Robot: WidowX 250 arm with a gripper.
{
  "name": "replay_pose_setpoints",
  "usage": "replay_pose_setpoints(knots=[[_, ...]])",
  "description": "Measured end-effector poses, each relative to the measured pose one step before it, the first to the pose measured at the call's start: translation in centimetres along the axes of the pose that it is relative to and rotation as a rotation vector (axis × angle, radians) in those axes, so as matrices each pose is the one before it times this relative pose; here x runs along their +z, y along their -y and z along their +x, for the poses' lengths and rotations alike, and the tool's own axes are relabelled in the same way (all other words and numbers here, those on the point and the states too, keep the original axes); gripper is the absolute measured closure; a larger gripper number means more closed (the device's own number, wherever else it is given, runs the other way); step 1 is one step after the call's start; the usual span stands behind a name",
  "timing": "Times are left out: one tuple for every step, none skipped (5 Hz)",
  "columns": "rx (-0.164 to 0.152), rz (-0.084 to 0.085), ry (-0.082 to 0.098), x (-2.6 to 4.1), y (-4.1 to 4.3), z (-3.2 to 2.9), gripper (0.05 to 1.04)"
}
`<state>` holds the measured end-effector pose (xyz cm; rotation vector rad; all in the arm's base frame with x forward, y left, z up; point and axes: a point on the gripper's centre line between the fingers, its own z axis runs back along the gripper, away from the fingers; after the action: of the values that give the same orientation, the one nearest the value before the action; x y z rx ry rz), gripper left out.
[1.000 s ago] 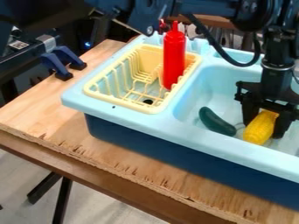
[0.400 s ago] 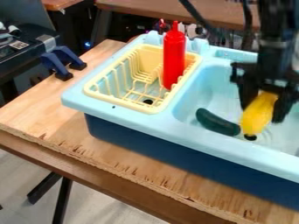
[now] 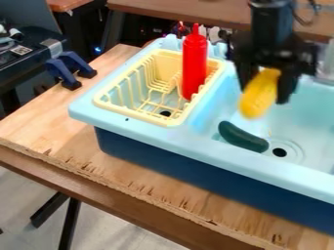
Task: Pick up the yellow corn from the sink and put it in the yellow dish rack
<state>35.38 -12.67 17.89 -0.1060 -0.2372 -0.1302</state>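
From here I see the black gripper (image 3: 266, 89) at two o'clock squeezing the yellow corn (image 3: 260, 93), probably so it won't drop, up over the blue sink (image 3: 140, 126), with the dark green cucumber (image 3: 242, 137) near the corn's six o'clock.
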Motion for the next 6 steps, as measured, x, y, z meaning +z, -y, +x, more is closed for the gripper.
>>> replay_pose_setpoints(knots=[[0.0673, 0.0401, -0.0173, 1.669, -3.91, -1.029, 0.401], [0.0744, 0.0349, -0.0074, 1.134, -4.347, -0.67, 0.401], [0.0545, 0.0233, -0.0329, -0.003, -2.756, -1.129, 0.401], [0.058, -0.0016, 0.0036, -0.002, -1.035, 0.11, 0.401], [0.0338, 0.0049, 0.0013, -0.774, -0.878, 0.558, 0.401], [0.0083, 0.0124, -0.0645, -2.096, -0.528, 0.545, 0.401]])
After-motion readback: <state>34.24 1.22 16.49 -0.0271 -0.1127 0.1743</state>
